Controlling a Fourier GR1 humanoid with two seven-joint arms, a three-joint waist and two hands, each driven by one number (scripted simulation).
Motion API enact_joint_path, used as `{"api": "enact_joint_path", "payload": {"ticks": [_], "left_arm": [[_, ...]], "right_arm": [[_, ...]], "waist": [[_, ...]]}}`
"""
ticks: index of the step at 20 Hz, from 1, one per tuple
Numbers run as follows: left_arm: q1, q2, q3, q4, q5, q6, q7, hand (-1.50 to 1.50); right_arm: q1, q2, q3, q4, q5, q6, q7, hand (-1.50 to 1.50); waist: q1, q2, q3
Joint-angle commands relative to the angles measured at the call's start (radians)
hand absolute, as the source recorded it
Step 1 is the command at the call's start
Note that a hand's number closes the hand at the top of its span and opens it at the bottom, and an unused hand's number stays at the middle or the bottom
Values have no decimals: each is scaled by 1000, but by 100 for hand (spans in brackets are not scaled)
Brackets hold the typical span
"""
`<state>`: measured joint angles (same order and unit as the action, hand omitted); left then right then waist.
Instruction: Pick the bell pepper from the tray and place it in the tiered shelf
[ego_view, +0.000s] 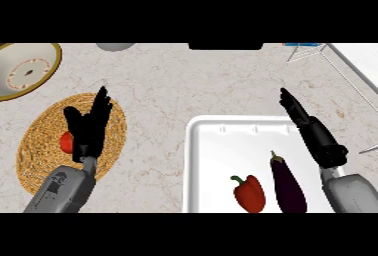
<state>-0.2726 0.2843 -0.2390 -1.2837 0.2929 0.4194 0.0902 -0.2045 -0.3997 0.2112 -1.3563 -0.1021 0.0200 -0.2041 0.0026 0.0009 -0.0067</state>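
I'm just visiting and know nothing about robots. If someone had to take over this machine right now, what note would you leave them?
Left hand: open, fingers straight, holding nothing, over the woven mat, partly hiding a red thing there.
Right hand: open, holding nothing, above the right edge of the white tray.
Red bell pepper: lying in the tray, left of the eggplant, untouched.
Tiered shelf: wire frame at the far right corner, mostly out of view.
Done: nothing yet.
Left: grasp the pepper, probably with the right hand, lift it, and set it in the shelf.

Glossy bell pepper (250, 193) on a smooth white tray (221, 150); woven straw mat (37, 145); marbled stone counter (199, 85).
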Motion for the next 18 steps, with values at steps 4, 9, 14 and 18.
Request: {"api": "enact_joint_path", "payload": {"ticks": [4,9,14,18], "left_arm": [[89,166,72,-20,3,-122,-12,0],[192,177,65,-25,3,-127,-35,0],[241,240,117,-60,67,-244,-65,0],[263,270,144,-95,69,-241,-43,0]], "right_arm": [[-40,192,157,-242,165,-213,163,150],[55,109,51,-167,470,-567,252,150],[251,323,382,-299,739,-714,336,-150],[349,332,458,-376,1018,-732,544,-150]], "waist": [[5,-9,4],[-45,-29,-3],[-15,-13,2],[-27,-15,1]]}}
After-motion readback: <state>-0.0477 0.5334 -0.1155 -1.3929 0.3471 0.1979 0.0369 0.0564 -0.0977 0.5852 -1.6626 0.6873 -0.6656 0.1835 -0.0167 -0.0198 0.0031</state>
